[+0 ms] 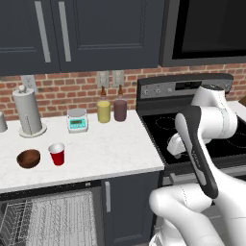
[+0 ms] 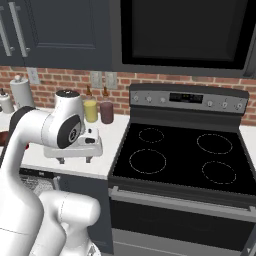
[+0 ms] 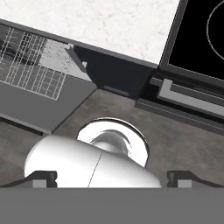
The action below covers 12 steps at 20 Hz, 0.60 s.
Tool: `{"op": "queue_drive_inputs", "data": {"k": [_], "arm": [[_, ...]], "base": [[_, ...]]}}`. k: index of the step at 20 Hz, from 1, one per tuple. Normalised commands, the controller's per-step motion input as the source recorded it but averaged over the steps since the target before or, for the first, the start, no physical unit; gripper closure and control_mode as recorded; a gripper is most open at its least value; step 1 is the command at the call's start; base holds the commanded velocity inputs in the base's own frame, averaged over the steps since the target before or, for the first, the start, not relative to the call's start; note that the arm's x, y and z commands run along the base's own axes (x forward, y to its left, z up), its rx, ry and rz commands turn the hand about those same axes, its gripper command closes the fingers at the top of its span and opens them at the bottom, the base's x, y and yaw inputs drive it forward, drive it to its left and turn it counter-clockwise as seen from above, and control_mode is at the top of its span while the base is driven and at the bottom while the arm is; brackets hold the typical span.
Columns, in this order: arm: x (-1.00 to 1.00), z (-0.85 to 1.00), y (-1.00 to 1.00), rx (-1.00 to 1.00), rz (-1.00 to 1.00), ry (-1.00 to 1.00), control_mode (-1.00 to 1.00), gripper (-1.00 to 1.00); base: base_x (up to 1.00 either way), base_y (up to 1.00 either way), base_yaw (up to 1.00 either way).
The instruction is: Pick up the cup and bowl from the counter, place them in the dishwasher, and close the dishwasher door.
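The red cup [image 1: 57,154] with its white rim stands upright on the white marbled counter [image 1: 110,149], front left. Just left of it sits the dark brown bowl [image 1: 28,158]. Below them the dishwasher [image 1: 48,216] is open, its white wire rack showing. In the hand view the dishwasher door [image 3: 39,109] lies folded down, a flat grey panel. My gripper [image 2: 75,160] points down over the floor and my own base, in front of the counter and stove, well to the right of cup and bowl. Its fingertips [image 3: 43,177] stand wide apart with nothing between them, so it is open.
A black stovetop [image 1: 192,129] adjoins the counter on the right. Along the brick back wall stand a paper towel holder [image 1: 28,113], a small scale [image 1: 77,120], a yellow jar [image 1: 104,110] and a maroon jar [image 1: 120,109]. Dark cabinets hang overhead.
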Motion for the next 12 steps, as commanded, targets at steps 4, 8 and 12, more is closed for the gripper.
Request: {"op": "queue_drive_inputs", "data": {"k": [4, 8, 12], "arm": [[-0.06, 0.00, 0.00, 0.00, 0.02, 0.01, 1.00, -1.00], [0.00, 0.00, 0.00, 0.00, 0.00, 0.00, 1.00, -1.00], [0.00, 0.00, 0.00, 0.00, 0.00, 0.00, 1.00, -1.00]], "base": [[-0.31, 0.00, 0.12], [-0.55, 0.00, 0.29], [-0.54, 0.00, 0.30]]}}
